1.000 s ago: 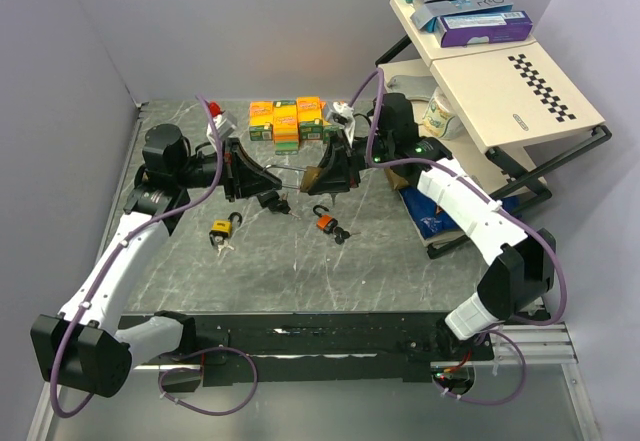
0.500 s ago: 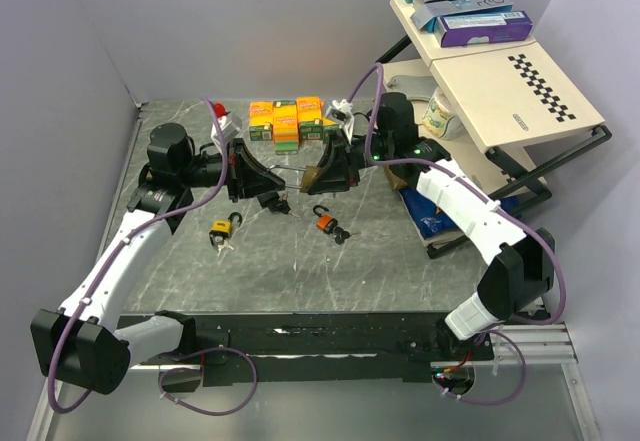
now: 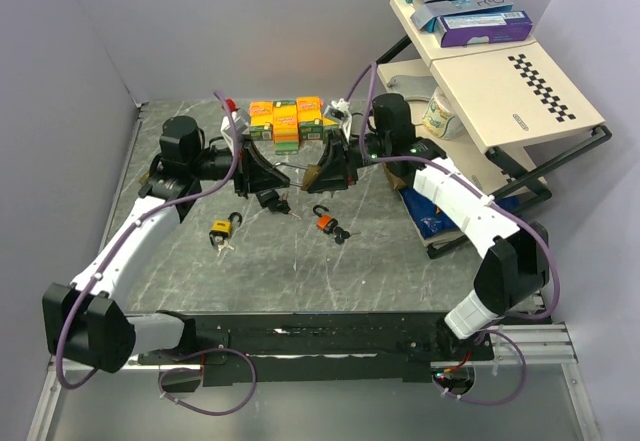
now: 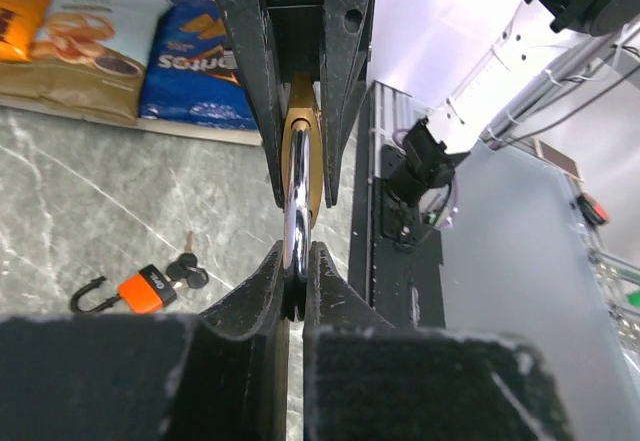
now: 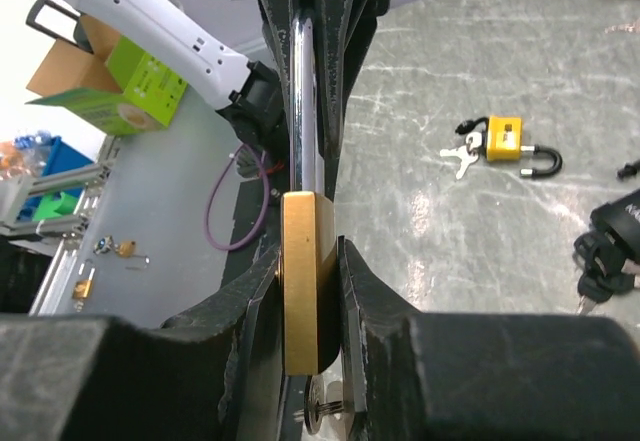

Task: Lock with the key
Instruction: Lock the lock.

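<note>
A brass padlock (image 5: 306, 271) with a steel shackle (image 4: 295, 201) is held in the air between both arms at the back of the table (image 3: 300, 171). My right gripper (image 5: 306, 301) is shut on the brass body, with a key (image 5: 328, 408) hanging under it. My left gripper (image 4: 294, 279) is shut on the shackle's bend. In the top view the left gripper (image 3: 272, 174) and the right gripper (image 3: 318, 173) face each other.
On the table lie a yellow padlock with keys (image 3: 222, 230), an orange padlock with keys (image 3: 326, 223) and a black padlock (image 3: 270, 199). Coloured small boxes (image 3: 285, 119) stand at the back. A shelf rack (image 3: 500, 71) and snack bags (image 3: 430, 216) are on the right.
Both grippers have barely moved, with the padlock still held between them. The left arm's elbow has moved right.
</note>
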